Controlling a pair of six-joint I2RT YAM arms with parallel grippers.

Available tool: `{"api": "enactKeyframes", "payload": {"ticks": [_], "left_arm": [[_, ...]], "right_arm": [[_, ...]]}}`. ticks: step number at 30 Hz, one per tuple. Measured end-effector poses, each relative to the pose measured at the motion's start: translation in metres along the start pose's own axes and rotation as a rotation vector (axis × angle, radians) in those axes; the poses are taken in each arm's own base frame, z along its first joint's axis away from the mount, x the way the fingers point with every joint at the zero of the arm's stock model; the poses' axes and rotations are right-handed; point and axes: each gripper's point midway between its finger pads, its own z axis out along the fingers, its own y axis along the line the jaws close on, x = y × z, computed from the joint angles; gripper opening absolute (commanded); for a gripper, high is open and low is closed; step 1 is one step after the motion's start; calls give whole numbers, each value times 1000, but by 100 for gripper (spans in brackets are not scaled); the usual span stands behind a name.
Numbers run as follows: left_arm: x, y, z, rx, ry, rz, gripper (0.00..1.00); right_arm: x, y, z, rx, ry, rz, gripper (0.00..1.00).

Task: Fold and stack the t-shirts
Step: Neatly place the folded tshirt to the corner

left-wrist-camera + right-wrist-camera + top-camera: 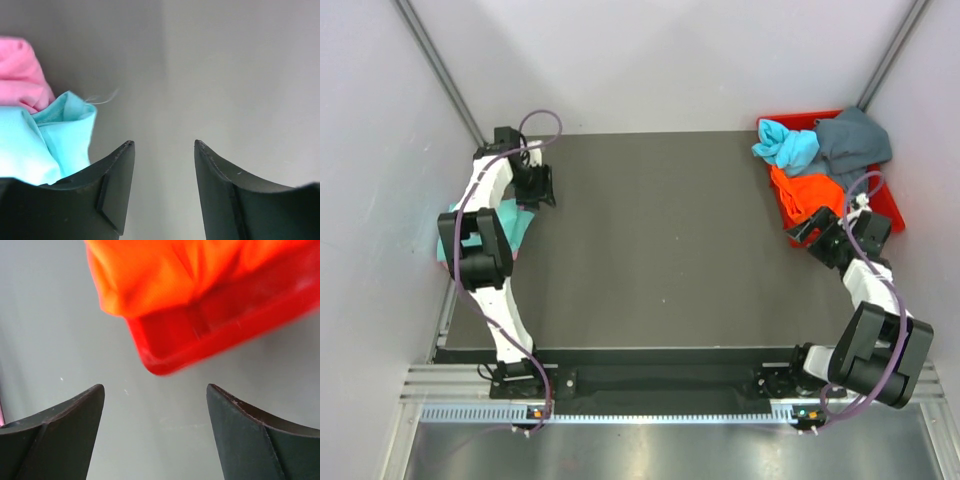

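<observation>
So, maybe two done: teal shirt [30, 145] and pink shirt [20, 75] sit piled at the left edge of the bench [660, 250]. Orange shirt [165, 270], light blue shirt [787, 145] and grey-blue shirt [855, 140] wait in the red bin [200, 340], far right corner. Left pincer [164, 143] is partly open, right pincer [155, 386] wide, both empty.

Fills the middle with a matte dark grey table [660, 250], boxed in by a pale back wall [660, 60], left wall [370, 200] and right wall [932, 130], all plain and softly, evenly lit. Runs grey metal up both far corners, a left strut [440, 68] and a right strut [892, 55], slanting outward toward the top of the view. Ends at the near edge in a slotted aluminium rail [660, 412] with a brushed metal sheet [660, 455] below it.
</observation>
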Motion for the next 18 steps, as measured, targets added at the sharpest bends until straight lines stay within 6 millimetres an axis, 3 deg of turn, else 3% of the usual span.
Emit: {"api": "enactKeyframes", "payload": {"ticks": [1, 2, 8, 13, 18], "left_arm": [[-5, -7, -7, 17, -23, 8, 57], [-11, -13, -17, 29, -51, 16, 57], [-30, -33, -73, 36, -197, 36, 62], [-20, -40, -102, 33, -260, 27, 69], [-14, -43, -116, 31, -332, 41, 73]], "right_arm": [[-5, 3, -1, -8, -7, -20, 97], [-11, 7, -2, -17, -15, -44, 100], [-43, 20, -15, -27, -37, -266, 100], [-62, 12, -33, 121, -1, -319, 100], [-82, -8, -57, 326, -5, -324, 100]]}}
